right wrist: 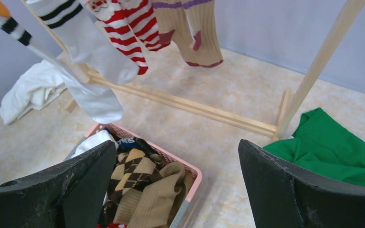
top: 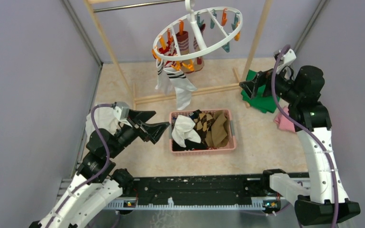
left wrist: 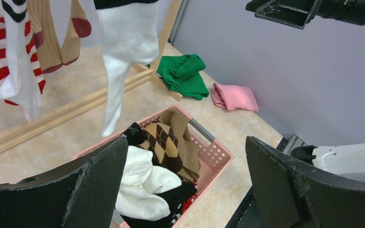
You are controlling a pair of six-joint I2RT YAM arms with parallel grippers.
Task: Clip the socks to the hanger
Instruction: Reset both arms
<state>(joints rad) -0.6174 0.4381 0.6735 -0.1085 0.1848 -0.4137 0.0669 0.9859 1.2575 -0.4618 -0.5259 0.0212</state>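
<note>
Hanging up top, the hanger point(top: 197, 29) is cut off at its hook, some socks point(top: 179, 83) clipped on; the rest sit half-buried in the basket point(top: 203, 151) on the bench point(top: 266, 142). Both the left pincer point(top: 160, 119) and right pincer point(top: 247, 88) gape wide, empty. A green cloth point(top: 261, 102) lies by the rack point(top: 254, 42) foot.

Your two arms match: white shells on the long links and black housings at the joints. The left arm point(top: 92, 192) and right arm point(top: 321, 156) each carry a purple cable point(top: 272, 92) (strapped to the white shell lower down). The left gripper point(top: 161, 119) and right gripper point(top: 245, 90) have broad black wedge fingers point(left wrist: 285, 185), scuffed grey along their edges.
</note>
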